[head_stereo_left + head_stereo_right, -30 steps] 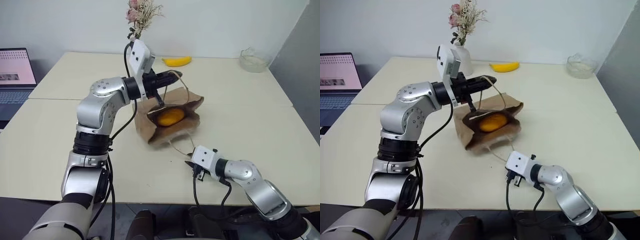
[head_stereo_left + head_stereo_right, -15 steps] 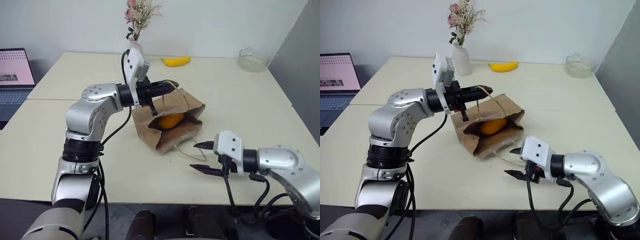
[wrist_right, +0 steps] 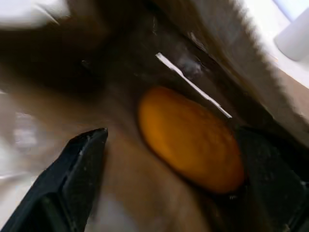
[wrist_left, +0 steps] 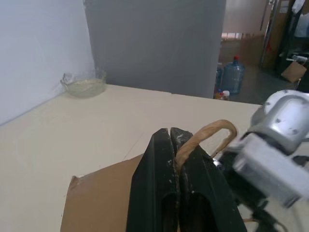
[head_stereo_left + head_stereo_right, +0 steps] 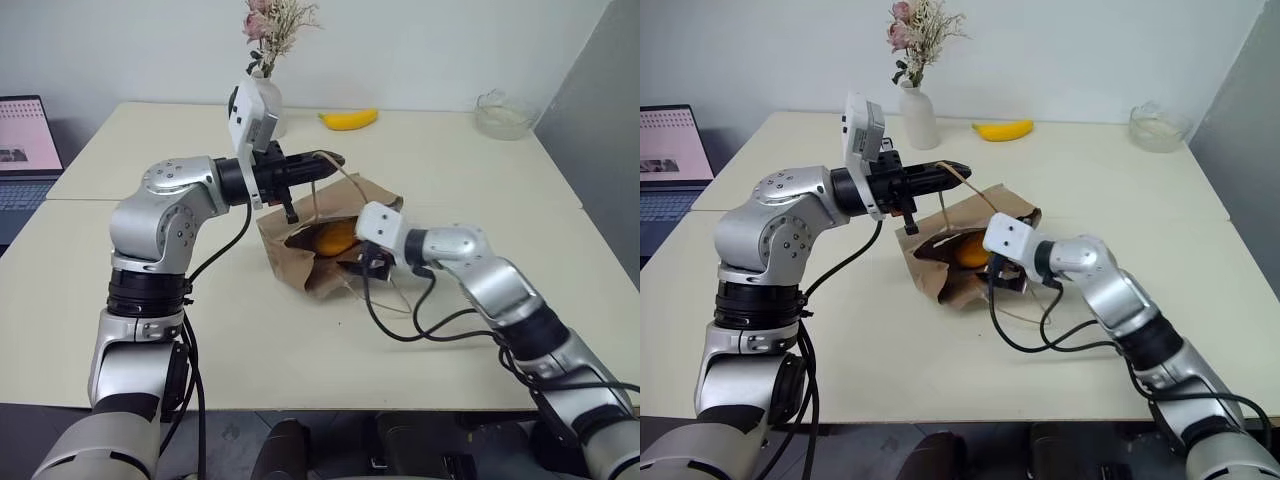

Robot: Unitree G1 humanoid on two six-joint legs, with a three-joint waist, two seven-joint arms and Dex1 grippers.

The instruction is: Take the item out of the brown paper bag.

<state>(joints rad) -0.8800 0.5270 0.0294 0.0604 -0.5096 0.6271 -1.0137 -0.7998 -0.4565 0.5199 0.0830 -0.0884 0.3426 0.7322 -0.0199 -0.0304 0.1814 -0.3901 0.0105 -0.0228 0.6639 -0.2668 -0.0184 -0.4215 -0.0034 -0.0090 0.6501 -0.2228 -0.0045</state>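
- Right wrist view looks straight into the bag mouth: the right tool (image 3: 169,193) has its two black fingers spread wide, one on each side of the item (image 3: 190,140), with nothing between them gripped yet.
- From the head views, the right tool (image 5: 362,262) sits at the opening of the brown paper bag (image 5: 300,270), and the yellow-orange item (image 5: 333,238) lies inside on the lower wall of the bag.
- Risk one, as I judge it: the far finger looks close to the paper. If the fingers shut now, they could catch a fold of the bag along with the item, and lifting would drag the whole bag.
- Risk two: the item is smooth and rounded. A pinch off its middle could squeeze it deeper into the bag, out of reach.
- The left tool (image 5: 318,160) is pressed together on the cord handle (image 4: 207,137), holding the upper side of the bag up so the mouth stays open.
- Risk three: that thin cord is all that keeps the mouth open. If it slips from the left tool, or the right arm pushes the bag sideways across the table (image 5: 480,330), the paper could fall over the item and hide it.
- Further out, the banana (image 5: 349,120), the vase (image 5: 266,100) and the glass bowl (image 5: 502,115) stand well apart from the bag and seem in no danger.
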